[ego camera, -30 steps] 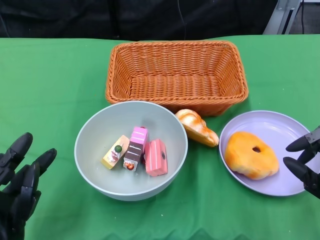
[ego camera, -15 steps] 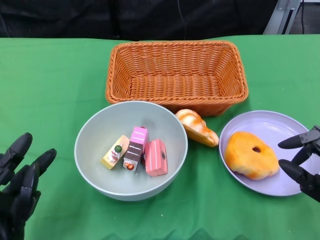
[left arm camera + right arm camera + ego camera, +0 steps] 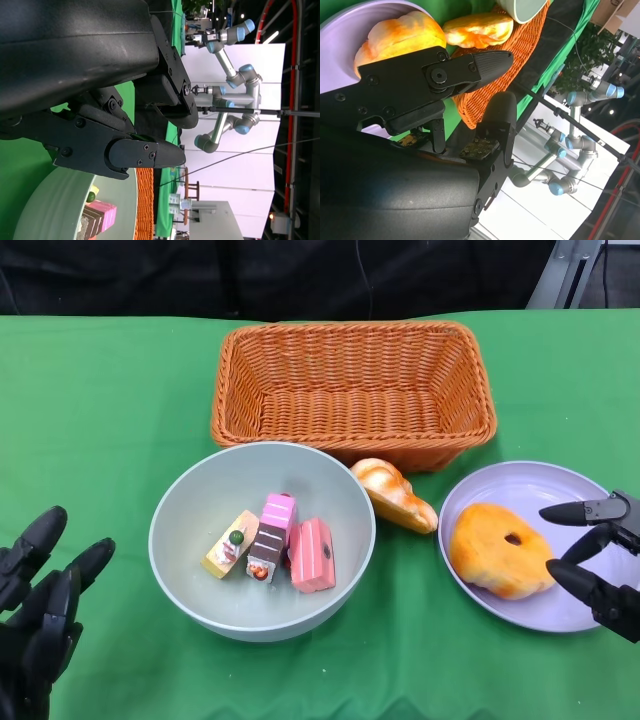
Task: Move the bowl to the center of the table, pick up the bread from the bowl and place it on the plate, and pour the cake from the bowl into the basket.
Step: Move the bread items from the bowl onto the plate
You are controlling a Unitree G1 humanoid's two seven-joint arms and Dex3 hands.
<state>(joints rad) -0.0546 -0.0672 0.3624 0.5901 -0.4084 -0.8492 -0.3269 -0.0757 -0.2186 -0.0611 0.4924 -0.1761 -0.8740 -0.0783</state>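
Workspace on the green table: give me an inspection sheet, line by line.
Surface: green cloth-covered table.
Bowl: near the middle, holding four cake pieces.
Bread: round piece lies on the purple plate; a second bread lies on the cloth between bowl and plate.
Basket: behind the bowl, nothing in it.
Clutter: nothing seen.
Hands: left hand holds nothing, fingers apart; right hand open at the plate's right edge, holding nothing.
Cables: thin lines visible beyond the table in wrist views.
Surroundings: other robot arms in the background.
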